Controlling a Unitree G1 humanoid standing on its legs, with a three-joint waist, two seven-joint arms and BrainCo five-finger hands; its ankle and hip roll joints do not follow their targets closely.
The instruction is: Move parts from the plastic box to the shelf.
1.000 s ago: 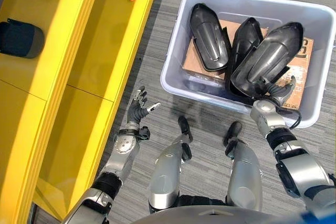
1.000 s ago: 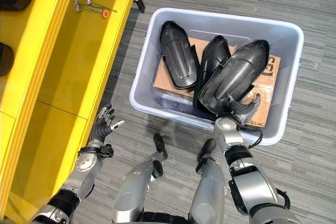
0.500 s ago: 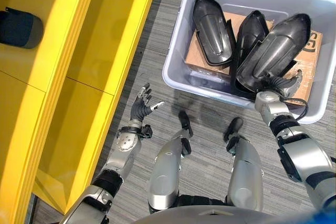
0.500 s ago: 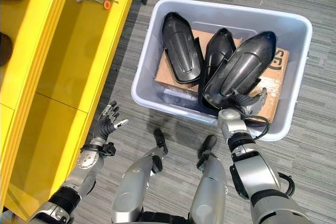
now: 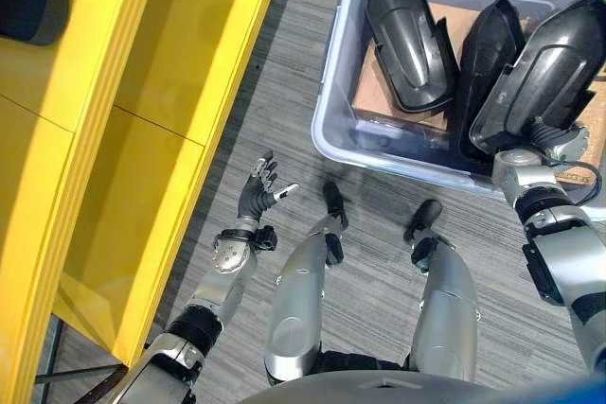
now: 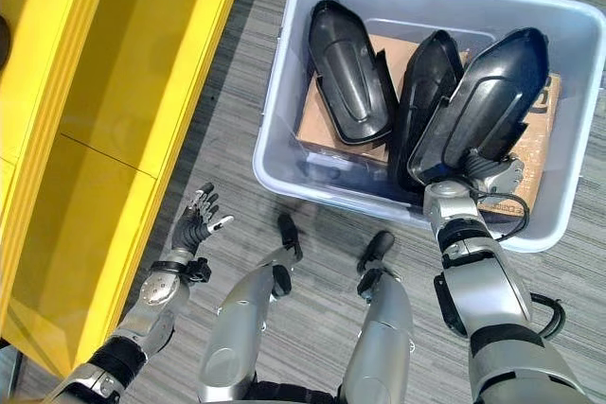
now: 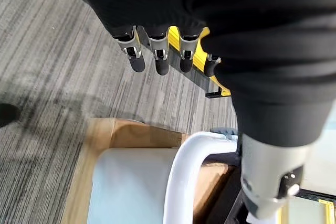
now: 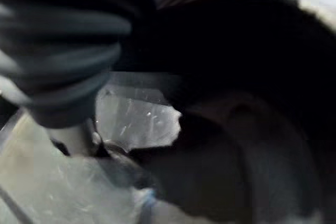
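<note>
Right hand (image 6: 492, 175) now under near end of rightmost black shell part (image 6: 481, 106) in plastic box (image 6: 284, 92); part still resting there, tilted; finger state unclear. Left hand (image 5: 258, 191) idle, fingers relaxed, beside yellow shelf (image 5: 180, 82). Lift not yet begun; transfer pending.

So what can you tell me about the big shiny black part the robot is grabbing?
The long glossy black plastic shell part is rounded at its far end and hollow underneath with a raised rim. It sits tilted in the pale grey plastic box, leaning on a second black part and over brown cardboard. The right hand is at its near end, its fingers tucked under the edge.
</note>
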